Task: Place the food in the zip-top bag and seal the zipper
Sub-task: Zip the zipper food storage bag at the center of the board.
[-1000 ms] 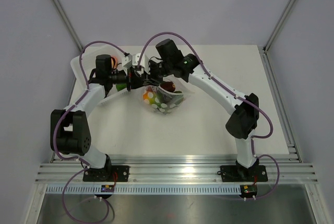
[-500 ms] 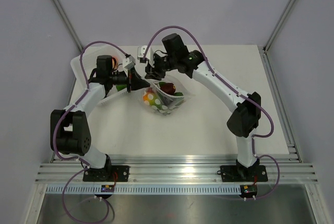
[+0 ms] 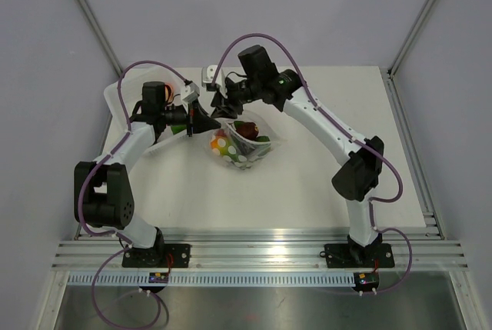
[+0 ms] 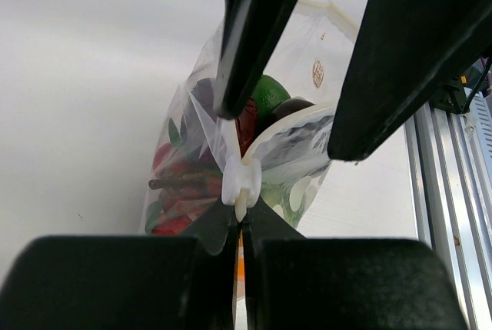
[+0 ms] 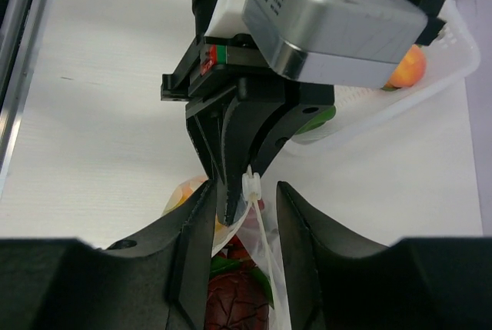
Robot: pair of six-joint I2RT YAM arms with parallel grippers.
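Now that the right gripper [image 5: 244,191] has risen a little over the mouth of the zip-top bag [image 3: 244,149], its jaws stand half-open above the zipper [image 5: 260,231], just beside the left gripper [image 4: 240,226], which is clamped on the bag's corner. Food [image 4: 265,93] sits inside, mid-table [image 3: 307,191]. Sealing looks next.

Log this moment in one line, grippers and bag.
left gripper: shut on zipper | right gripper: part open, above zipper | bag: holds food, mouth open
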